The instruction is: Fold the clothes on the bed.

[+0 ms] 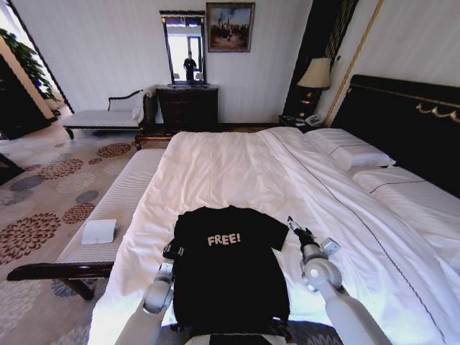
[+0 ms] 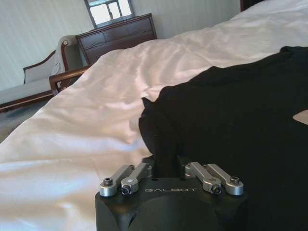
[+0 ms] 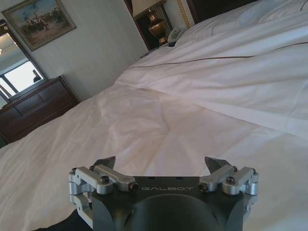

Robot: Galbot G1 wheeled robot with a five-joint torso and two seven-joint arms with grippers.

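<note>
The clothes are one black T-shirt (image 1: 228, 277) with white "FREE!" lettering, lying chest up at the near end of the bed (image 1: 237, 172). My left gripper (image 1: 172, 251) sits at the shirt's left sleeve edge. In the left wrist view this gripper (image 2: 166, 166) is shut on a bunched fold of the black T-shirt (image 2: 231, 125), which hides its fingertips. My right gripper (image 1: 293, 225) hovers just beyond the right sleeve. It stands open (image 3: 160, 163) over the white duvet (image 3: 192, 110) with nothing between its fingers, and a bit of black cloth (image 3: 65, 222) shows beside it.
A pale striped bench (image 1: 115, 208) runs along the bed's left side with a white folded item (image 1: 98, 231) on it. Pillows (image 1: 348, 151) and the dark headboard (image 1: 402, 122) are at the right. A dresser (image 1: 187, 106), chaise (image 1: 108, 115) and lamp (image 1: 315, 75) stand by the far wall.
</note>
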